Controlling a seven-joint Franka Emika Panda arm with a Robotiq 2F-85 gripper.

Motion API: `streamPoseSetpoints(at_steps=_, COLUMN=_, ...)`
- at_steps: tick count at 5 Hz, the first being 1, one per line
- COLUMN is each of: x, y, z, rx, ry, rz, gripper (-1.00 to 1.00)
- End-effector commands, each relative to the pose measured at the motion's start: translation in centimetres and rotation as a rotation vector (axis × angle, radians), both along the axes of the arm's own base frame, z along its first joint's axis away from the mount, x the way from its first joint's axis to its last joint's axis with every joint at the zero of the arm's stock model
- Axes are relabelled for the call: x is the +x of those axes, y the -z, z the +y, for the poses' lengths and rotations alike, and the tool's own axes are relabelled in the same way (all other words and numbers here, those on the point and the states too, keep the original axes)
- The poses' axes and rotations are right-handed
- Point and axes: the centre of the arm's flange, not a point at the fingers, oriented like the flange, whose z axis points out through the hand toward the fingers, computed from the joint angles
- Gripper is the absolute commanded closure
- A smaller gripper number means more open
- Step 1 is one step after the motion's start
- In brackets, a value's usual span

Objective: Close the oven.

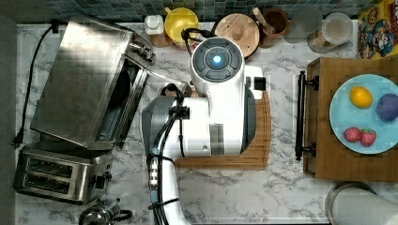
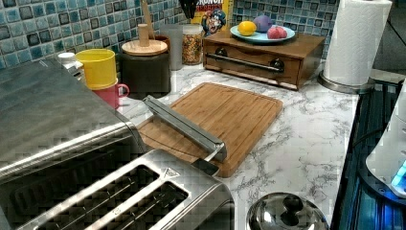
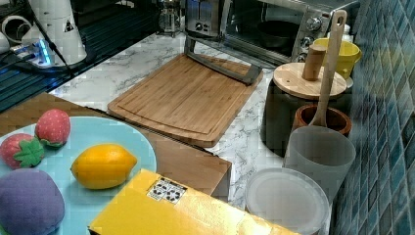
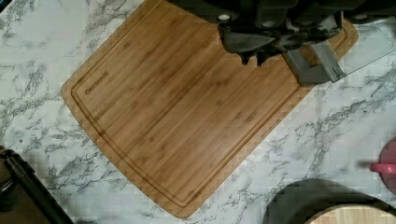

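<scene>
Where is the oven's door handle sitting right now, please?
In the left view, the door handle lies over the cutting board's near-left edge, the oven at the left view's left.

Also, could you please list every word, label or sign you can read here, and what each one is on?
"OAKWARE": burned into a corner of the bamboo cutting board.
"...RONO...": partial word on the cereal box; the rest is cut off or hidden.
Recycling-style symbols on the box's white sticker: too small to read.
Oven knob markings: too blurred to read.

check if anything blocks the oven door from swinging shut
Nothing visible does. The oven door lies open over the edge of the cutting board, with nothing on it. A dark pan sits well inside the oven.
</scene>
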Motion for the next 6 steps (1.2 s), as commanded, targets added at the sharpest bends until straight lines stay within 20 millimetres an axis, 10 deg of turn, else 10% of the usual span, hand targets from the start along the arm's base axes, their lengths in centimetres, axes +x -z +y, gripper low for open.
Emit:
streamPoseSetpoints(at_steps=1, x=0.1, y=0.0, z=0.0, rx=-0.006, ry=-0.003, rz=-0.003, gripper=1.0)
streamPoseSetpoints(at_steps=6, x=-8.6, y=13.8, z=-2.8, rx=0.292, ry=-0.244, rz=-0.317, gripper=1.0)
